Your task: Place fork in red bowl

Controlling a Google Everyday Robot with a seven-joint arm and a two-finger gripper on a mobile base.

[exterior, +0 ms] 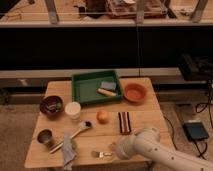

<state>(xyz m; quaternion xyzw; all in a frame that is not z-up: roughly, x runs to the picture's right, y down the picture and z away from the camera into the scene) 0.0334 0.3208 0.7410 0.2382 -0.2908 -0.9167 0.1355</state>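
The robot's arm (167, 157) is a thick, smooth, off-white tube with a rounded, bulbous joint and no visible markings. Its gripper (116, 150), a pale stub at the arm's end, sits low over the table's (150, 116) front edge, just right of the fork (102, 154).
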